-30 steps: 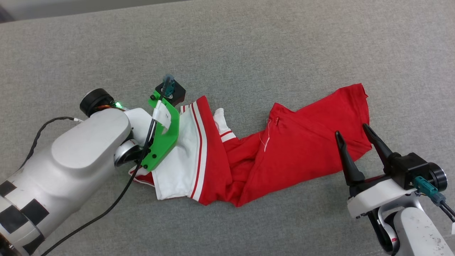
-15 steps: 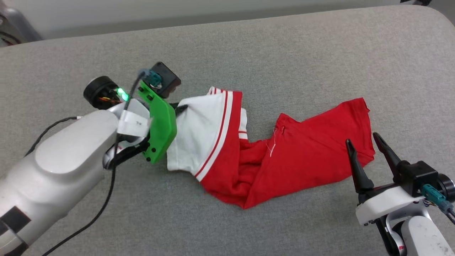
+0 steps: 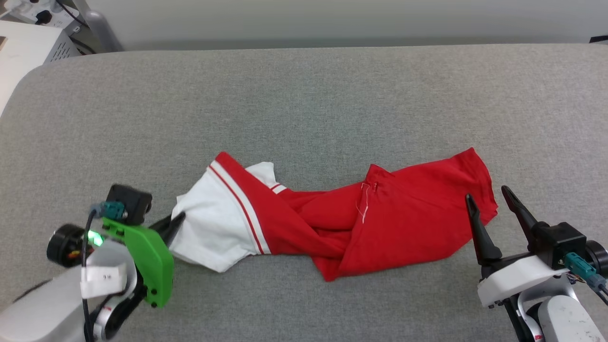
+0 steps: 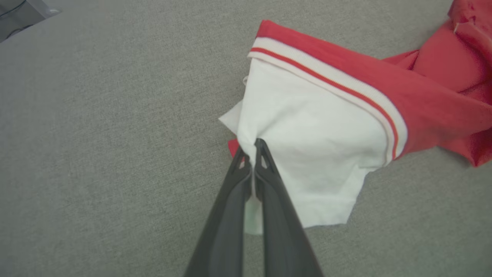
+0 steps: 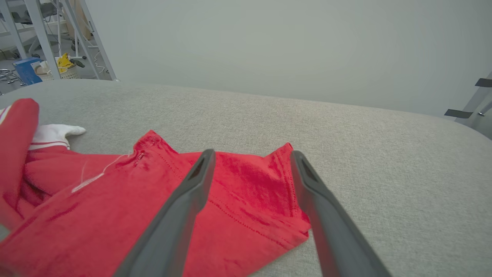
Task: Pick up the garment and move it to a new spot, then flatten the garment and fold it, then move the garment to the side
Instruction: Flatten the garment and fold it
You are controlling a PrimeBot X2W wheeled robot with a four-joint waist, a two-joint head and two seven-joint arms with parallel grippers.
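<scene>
Left hand [image 4: 250, 146] clamped on the white sleeve [image 4: 307, 127], nine o'clock end of the T-shirt [image 3: 403, 223] sprawled across the desk [image 3: 304, 104]. Right hand [image 3: 487, 193] gapes empty at three o'clock. Light, limp cloth: grab that hem corner [image 5: 284, 227].

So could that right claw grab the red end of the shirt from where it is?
Probably not: the right gripper is open, but poised well above the red hem of the garment, with nothing in between.

Grey fabric-covered table [image 3: 304, 95], rounded at the far corners. Lying crumpled lengthwise across its near middle: red garment [image 3: 403, 223], white-sleeved end leftward.
</scene>
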